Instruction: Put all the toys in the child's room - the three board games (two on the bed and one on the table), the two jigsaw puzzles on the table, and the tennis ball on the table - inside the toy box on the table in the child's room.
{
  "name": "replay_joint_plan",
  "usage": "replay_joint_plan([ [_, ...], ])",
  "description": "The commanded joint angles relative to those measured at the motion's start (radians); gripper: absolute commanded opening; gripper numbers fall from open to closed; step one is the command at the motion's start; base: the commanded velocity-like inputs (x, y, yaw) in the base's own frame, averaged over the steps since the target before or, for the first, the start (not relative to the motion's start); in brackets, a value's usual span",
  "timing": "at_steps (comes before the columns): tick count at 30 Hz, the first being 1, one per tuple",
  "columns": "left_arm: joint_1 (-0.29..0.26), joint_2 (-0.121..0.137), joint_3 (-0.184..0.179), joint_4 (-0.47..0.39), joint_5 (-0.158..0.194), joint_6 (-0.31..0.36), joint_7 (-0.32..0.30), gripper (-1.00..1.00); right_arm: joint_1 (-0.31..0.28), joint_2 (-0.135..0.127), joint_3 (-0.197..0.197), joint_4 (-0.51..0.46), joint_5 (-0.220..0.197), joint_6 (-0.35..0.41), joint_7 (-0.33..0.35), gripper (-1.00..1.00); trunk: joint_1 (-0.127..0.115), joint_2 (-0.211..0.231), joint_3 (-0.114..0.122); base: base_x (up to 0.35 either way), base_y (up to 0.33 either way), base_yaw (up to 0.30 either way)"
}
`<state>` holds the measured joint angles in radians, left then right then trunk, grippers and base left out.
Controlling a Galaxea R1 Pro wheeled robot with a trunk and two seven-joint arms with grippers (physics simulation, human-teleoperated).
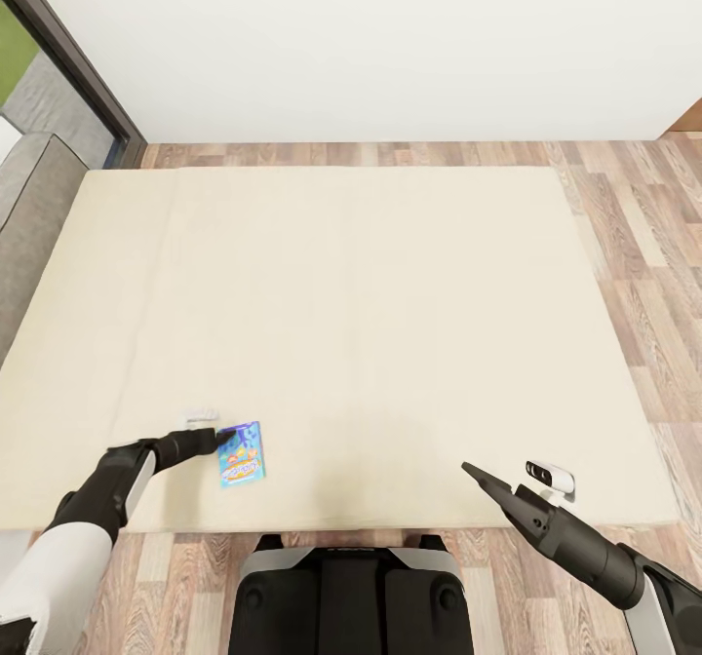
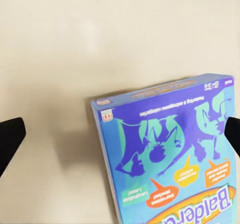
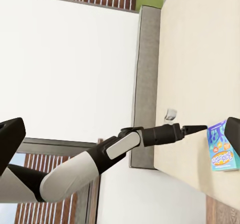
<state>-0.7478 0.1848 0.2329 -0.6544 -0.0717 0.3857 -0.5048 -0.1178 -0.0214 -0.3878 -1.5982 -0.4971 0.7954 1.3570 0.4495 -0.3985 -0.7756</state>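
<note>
1. The bed (image 1: 370,275) shows in the head view as a wide beige mattress, with wooden floor (image 1: 634,246) around it and a white wall (image 1: 370,41) at 12 o'clock.
2. The blue board game (image 1: 241,453) lies flat on the mattress near the bed's 6 o'clock edge, toward 7 o'clock from the mattress centre.
3. In the head view the box's long axis runs roughly from 12 to 6 o'clock, tipped slightly so that its far end leans toward 11 o'clock.
4. In the left wrist view the blue board game (image 2: 170,154) has its printed face up and its lettering reads upside down.
5. The left gripper (image 1: 222,436) reaches in from 8 o'clock, its tip at the box's far left corner. Its jaws stand apart: both dark fingertips (image 2: 10,139) sit wide at the picture's edges, and they grip nothing that can be seen.
6. The right gripper (image 1: 478,473) hovers over the mattress at 5 o'clock, well apart from the box. Its jaws are spread, with nothing between them.
7. The right wrist view shows the left arm (image 3: 115,149) stretched toward the blue board game (image 3: 220,146).
</note>
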Motion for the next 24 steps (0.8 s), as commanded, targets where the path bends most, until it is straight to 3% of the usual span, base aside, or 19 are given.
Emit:
replay_joint_plan([
  [1,-0.004,-0.001,0.005,-0.001,-0.008,0.006,-0.002,1.00,0.000,0.000,0.000,0.000,-0.003,0.008,0.001,1.00,0.001,-0.001,-0.001,0.000,0.000,0.000],
  [24,-0.019,-0.018,0.002,0.000,-0.008,0.001,0.019,1.00,0.000,-0.001,0.000,0.000,-0.003,0.010,0.003,1.00,0.001,-0.001,-0.016,0.000,0.000,0.000],
])
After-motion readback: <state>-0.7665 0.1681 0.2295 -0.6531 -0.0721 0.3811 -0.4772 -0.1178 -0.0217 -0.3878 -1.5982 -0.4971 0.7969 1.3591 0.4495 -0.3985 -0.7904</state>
